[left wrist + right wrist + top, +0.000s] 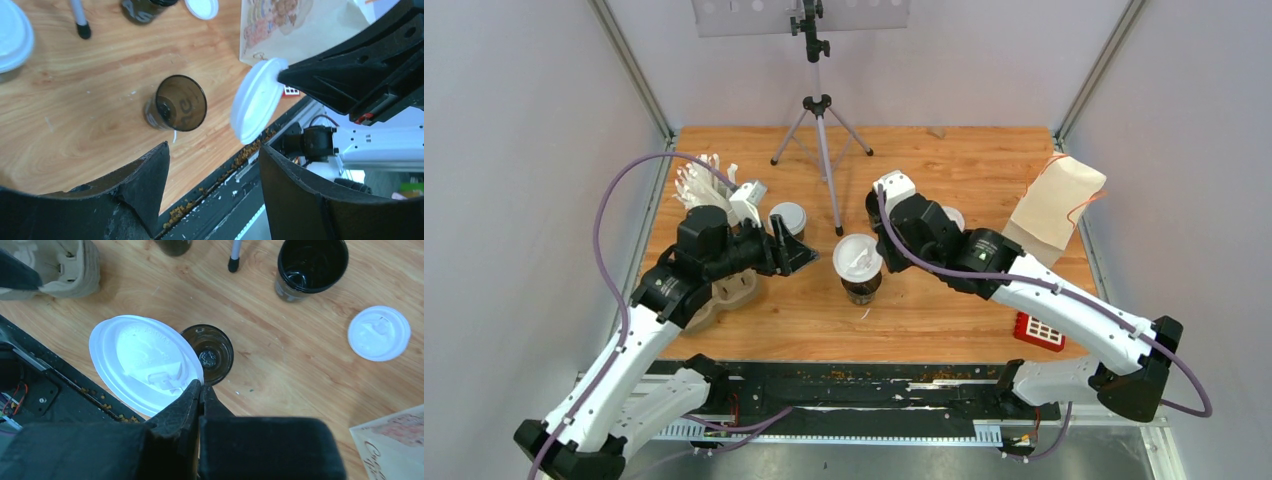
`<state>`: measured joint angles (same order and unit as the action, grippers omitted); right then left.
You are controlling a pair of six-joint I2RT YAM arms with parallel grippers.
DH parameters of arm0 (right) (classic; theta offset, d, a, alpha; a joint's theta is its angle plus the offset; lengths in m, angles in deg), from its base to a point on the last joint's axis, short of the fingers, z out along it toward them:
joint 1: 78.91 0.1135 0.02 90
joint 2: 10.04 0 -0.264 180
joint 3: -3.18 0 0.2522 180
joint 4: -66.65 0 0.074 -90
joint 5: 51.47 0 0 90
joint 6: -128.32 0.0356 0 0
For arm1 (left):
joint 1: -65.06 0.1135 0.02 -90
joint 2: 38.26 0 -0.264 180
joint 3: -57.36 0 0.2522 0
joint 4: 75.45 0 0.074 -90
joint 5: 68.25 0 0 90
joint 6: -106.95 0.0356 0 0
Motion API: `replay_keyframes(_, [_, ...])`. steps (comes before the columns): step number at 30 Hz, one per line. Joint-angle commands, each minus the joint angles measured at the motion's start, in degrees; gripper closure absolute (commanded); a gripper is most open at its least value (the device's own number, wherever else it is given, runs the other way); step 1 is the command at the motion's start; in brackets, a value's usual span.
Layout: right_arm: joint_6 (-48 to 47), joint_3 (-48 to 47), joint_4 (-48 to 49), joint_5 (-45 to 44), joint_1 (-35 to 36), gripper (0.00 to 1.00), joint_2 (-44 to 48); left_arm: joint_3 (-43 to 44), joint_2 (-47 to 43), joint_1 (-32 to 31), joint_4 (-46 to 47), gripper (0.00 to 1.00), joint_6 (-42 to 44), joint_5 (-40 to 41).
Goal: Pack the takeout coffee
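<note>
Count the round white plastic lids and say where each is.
3. One lid in the right gripper near the open see-through dark plastic cup; one loose on the wooden table; one capping a cup by the left gripper. Others may be hidden.

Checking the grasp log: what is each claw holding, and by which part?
The right claw pinches the white lid by its rim; the left claw is open, holding nothing.
</note>
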<state>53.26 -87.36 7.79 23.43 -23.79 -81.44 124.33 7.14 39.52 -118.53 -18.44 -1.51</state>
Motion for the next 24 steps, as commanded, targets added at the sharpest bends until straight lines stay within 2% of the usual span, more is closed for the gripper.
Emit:
replay_keyframes(1, [4.4,1.3,8.8,-2.4,2.6,1.0,-0.8,1.9,1.8,-4.8,4.5,0.27,-0.3,5.0])
replay_keyframes(6, [4.6,1.1,9.6,-2.5,3.8,1.0,-2.7,1.6,3.5,-5.3,4.8,0.29,2.7,10.3])
replay_keyframes(12, [4.1,1.6,10.6,-2.8,4.0,1.0,-3.5,0.7,6.2,-5.9,5.6,0.34,5.6,9.4])
replay_keyframes(15, [3.7,1.4,11.1,-2.5,4.0,1.0,-4.0,0.3,7.2,-6.2,6.4,0.41,7.1,9.5])
replay_keyframes(22, [2.5,-0.2,12.4,0.8,4.0,1.0,-6.3,-0.8,7.7,-6.3,6.7,0.87,10.5,9.4])
replay_keyframes(24, [1.5,-0.3,13.2,2.4,4.0,0.97,-6.4,-1.4,7.9,-6.3,7.2,0.99,11.3,8.1])
